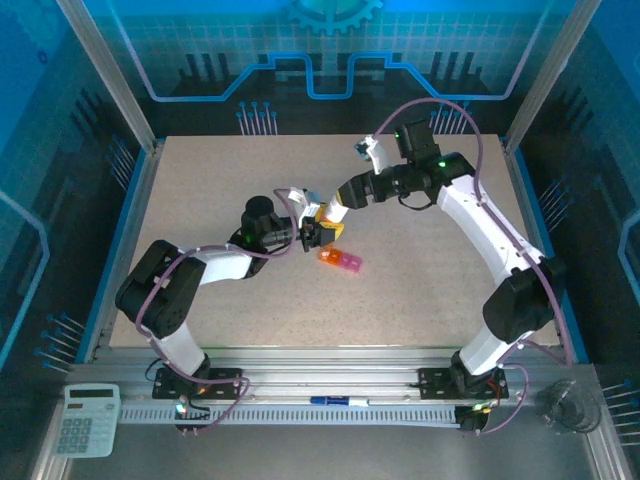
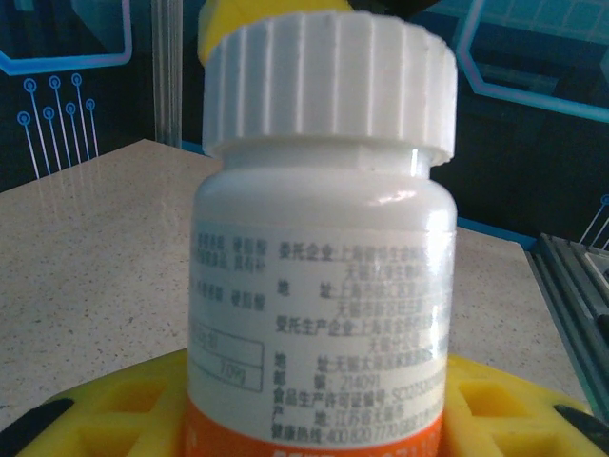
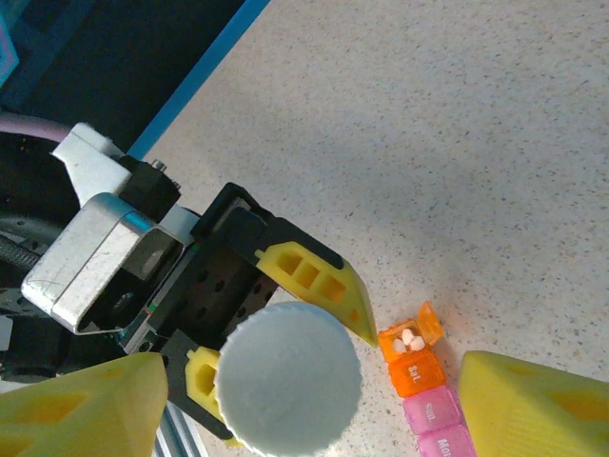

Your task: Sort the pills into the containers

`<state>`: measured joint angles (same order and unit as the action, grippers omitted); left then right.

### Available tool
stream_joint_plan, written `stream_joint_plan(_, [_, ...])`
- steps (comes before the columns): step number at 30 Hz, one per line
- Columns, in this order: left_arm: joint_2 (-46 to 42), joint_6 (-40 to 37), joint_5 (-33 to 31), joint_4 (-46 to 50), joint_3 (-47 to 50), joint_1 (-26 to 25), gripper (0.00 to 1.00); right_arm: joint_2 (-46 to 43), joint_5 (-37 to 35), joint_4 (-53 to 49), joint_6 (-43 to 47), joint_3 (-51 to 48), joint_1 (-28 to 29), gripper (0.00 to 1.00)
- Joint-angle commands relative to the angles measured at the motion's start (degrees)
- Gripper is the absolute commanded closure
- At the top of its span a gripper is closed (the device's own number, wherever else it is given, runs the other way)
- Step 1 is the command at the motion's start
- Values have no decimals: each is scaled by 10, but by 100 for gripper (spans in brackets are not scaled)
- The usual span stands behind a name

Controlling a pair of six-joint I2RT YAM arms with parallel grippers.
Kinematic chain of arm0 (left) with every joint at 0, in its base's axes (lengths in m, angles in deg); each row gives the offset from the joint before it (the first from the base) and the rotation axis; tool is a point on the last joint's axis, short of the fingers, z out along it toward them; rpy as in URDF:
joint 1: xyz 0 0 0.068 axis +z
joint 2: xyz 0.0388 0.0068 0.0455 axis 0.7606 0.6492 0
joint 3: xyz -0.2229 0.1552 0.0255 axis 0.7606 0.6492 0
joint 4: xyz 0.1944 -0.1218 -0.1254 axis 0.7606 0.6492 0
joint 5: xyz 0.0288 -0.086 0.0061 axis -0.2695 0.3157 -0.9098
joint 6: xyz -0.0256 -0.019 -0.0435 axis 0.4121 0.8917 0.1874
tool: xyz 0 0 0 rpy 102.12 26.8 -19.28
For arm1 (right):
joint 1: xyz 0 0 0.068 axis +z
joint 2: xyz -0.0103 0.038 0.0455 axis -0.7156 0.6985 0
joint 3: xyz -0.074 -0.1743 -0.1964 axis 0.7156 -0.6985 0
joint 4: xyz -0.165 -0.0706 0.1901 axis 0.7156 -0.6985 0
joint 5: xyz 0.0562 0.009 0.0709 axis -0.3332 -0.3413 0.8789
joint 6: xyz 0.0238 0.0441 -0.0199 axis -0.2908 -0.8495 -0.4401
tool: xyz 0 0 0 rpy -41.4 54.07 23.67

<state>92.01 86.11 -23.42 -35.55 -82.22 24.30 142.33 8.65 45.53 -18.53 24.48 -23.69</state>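
Top external, left edge: I see a calculator [image 1: 87,418] on the frame at the near-left, off the table [image 1: 200,190] and out of my way.
Left arm: it reaches from the near-left corner toward the middle, with bare tabletop beyond it up to the far-left edge.
Left gripper [image 1: 310,233]: it is pinching a white pill bottle [image 2: 319,286] by the body. Its yellow fingers [image 2: 86,419] sit on either side, below the ribbed cap [image 3: 288,376]. I cannot tell whether the bottle rests on the table.
Right gripper [image 3: 314,386]: it is spread wide over the cap, and its own fingers [image 3: 533,409] stand off on both sides without touching it.
In the way: the bottle and both grippers crowd together at mid-table, just beside the orange end of the strip.
Containers [image 1: 341,260]: the strip lies flat on the table, just to the near-right of the bottle. The orange compartment [image 3: 411,367] is nearest the bottle, with its lid flipped up and white pills [image 3: 409,339] inside. The pink compartments [image 3: 433,414] run on from it, and their lids look down.
Right arm: it arcs from the near-right corner around the far side to the middle.
Open room: there is bare tabletop right of the strip and along the near edge.
Front rail: a pen [image 1: 335,402] lies between the two bases.
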Motion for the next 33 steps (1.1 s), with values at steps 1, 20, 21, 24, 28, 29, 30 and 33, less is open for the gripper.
stream_joint_plan(1, [4,6,23,-4,-17,4,100,17,-4,-36,24,31,14,20])
stream_joint_plan(20, [4,10,23,-8,-19,4,100,32,-6,-51,25,27,28,55])
stream_joint_plan(21, [4,10,23,-8,-19,4,100,33,-10,-50,21,25,30,55])
stream_joint_plan(24, [4,10,23,-8,-19,5,100,28,-20,-33,-7,9,32,60])
stream_joint_plan(28, [4,10,21,-8,-20,5,100,12,-49,10,-85,-30,40,63])
stream_joint_plan(29, [4,10,21,-8,-20,4,100,7,-66,19,-114,-40,46,63])
stream_joint_plan(30, [4,10,20,-7,-19,5,100,2,-92,27,-149,-51,52,62])
stream_joint_plan(33, [4,8,18,-6,-19,5,100,-28,-183,68,-265,-105,80,62])
